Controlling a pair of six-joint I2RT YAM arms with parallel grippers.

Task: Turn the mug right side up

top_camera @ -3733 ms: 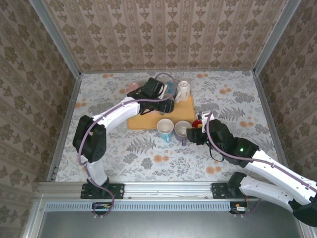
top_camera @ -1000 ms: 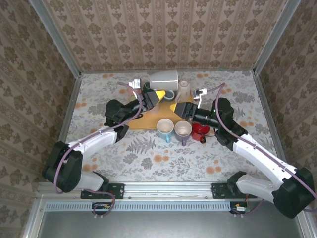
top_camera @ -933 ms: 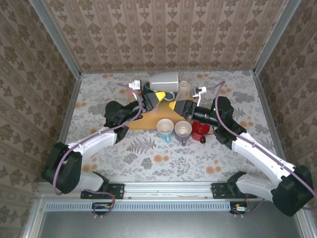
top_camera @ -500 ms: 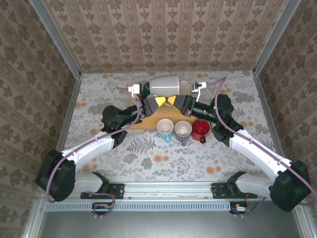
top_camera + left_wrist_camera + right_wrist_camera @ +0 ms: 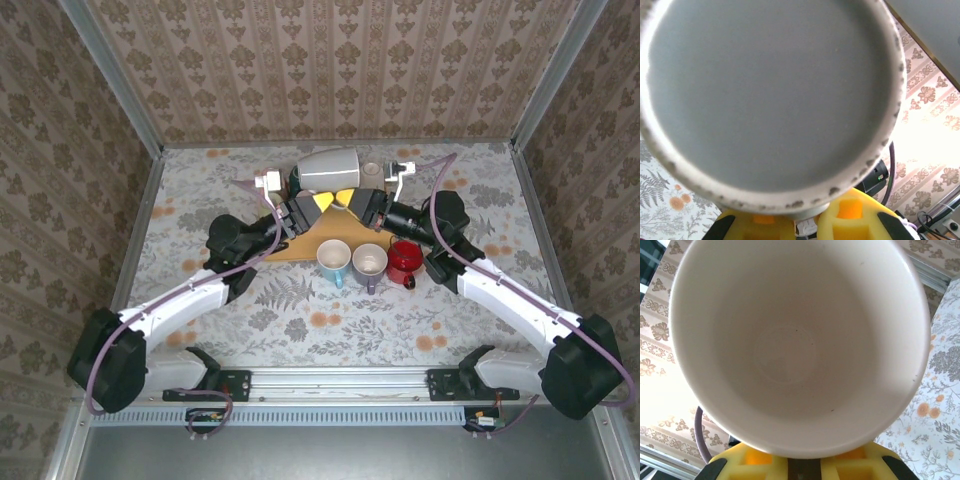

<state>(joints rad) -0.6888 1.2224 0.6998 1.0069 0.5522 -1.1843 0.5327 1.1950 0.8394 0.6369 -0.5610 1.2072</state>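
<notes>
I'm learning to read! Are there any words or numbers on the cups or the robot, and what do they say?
None: no word, number or sign can be read in any view.
The mug held up in the air is plain on its base and inside.
The blue mug, purple mug and red mug show no print from above.
The wallpaper has only patterns.

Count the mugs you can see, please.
6: white mug aloft above the board; beige mug and dark green mug behind it; blue mug, purple mug, red mug in a row at its near edge. Others may hide beneath.
</notes>
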